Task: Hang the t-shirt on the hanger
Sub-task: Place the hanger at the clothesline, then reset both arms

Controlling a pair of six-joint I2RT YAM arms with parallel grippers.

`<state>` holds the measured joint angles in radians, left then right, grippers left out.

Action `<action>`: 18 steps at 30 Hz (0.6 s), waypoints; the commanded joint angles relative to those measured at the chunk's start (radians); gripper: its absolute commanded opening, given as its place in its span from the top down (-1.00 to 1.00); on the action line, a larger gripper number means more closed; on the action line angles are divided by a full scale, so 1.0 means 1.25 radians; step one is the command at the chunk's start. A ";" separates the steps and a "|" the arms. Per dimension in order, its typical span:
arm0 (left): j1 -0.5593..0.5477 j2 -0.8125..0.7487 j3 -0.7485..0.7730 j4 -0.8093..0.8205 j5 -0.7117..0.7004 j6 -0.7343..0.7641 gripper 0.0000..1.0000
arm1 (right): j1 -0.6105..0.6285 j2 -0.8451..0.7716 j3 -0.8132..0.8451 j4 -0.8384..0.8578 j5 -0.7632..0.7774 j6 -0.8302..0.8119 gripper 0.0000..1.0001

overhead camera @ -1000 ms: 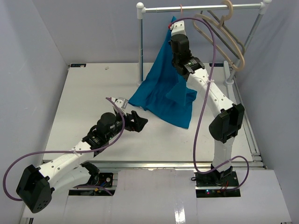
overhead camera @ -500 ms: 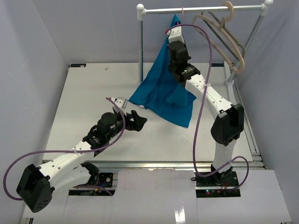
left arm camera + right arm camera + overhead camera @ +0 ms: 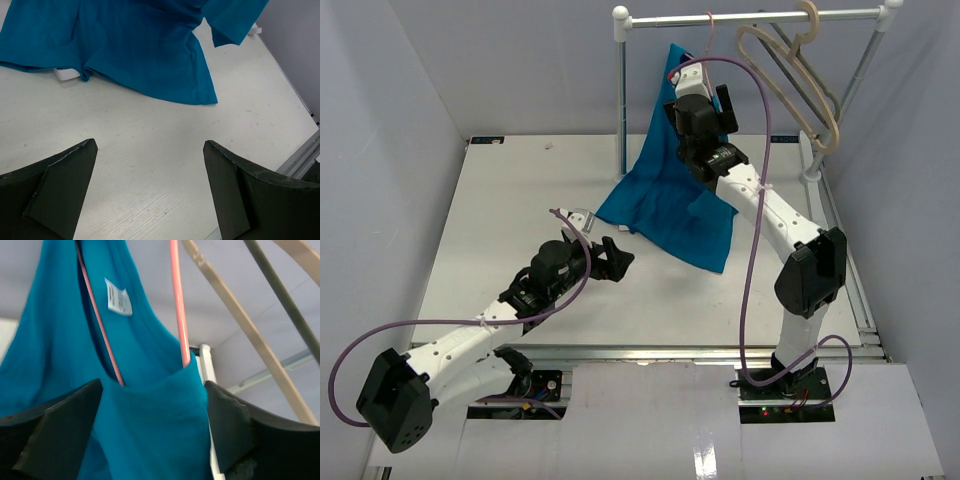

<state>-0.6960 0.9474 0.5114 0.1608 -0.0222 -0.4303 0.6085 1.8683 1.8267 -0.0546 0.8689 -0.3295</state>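
Note:
The teal-blue t-shirt [image 3: 660, 200] hangs from the rail, and its lower part lies spread on the table. In the right wrist view the thin pink hanger [image 3: 179, 305] runs through the neck of the t-shirt [image 3: 145, 430], beside the white label [image 3: 118, 296]. Its pink hook [image 3: 709, 25] sits on the rail. My right gripper [image 3: 698, 97] is raised at the collar and open, its fingers either side of the cloth [image 3: 152, 385]. My left gripper [image 3: 620, 258] hovers open over bare table [image 3: 150, 145], just short of the t-shirt's hem [image 3: 140, 45].
The white rail [image 3: 750, 17] stands on a left post [image 3: 622, 90] and a slanted right post [image 3: 855, 80]. Thicker beige hangers [image 3: 800, 70] hang on it right of the pink one. A small white object [image 3: 67, 74] peeks from under the shirt. A metal rail runs along the table's near edge [image 3: 700, 352].
My right gripper has opened and let go at the collar, after moving slightly along the shirt. The left arm has barely moved.

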 commanded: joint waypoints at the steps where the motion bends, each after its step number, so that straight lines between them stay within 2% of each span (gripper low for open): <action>1: -0.003 0.020 0.015 -0.003 -0.016 0.038 -0.96 | 0.008 -0.097 0.088 -0.180 -0.009 0.083 -0.96; 2: -0.003 0.025 0.014 0.003 -0.013 0.040 -0.96 | 0.008 -0.111 0.095 -0.222 -0.016 0.102 -0.85; 4: -0.003 0.036 0.009 0.015 -0.002 0.048 -0.96 | 0.009 -0.164 0.103 -0.344 -0.032 0.169 -0.80; 9: -0.003 0.043 0.005 0.019 -0.015 0.075 -0.96 | 0.009 -0.341 0.016 -0.488 -0.187 0.295 -0.80; 13: -0.003 0.045 0.000 0.036 0.010 0.085 -0.96 | 0.016 -0.472 -0.146 -0.504 -0.409 0.362 -0.80; 16: -0.003 0.037 -0.002 0.041 0.054 0.090 -0.96 | 0.076 -0.556 -0.316 -0.479 -0.458 0.379 -0.80; 18: -0.004 0.021 -0.003 0.043 0.084 0.093 -0.96 | 0.137 -0.598 -0.433 -0.418 -0.431 0.392 -0.80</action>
<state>-0.6960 1.0063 0.5114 0.1774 0.0004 -0.3377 0.6631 1.1433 1.5312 -0.5830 0.4511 0.0852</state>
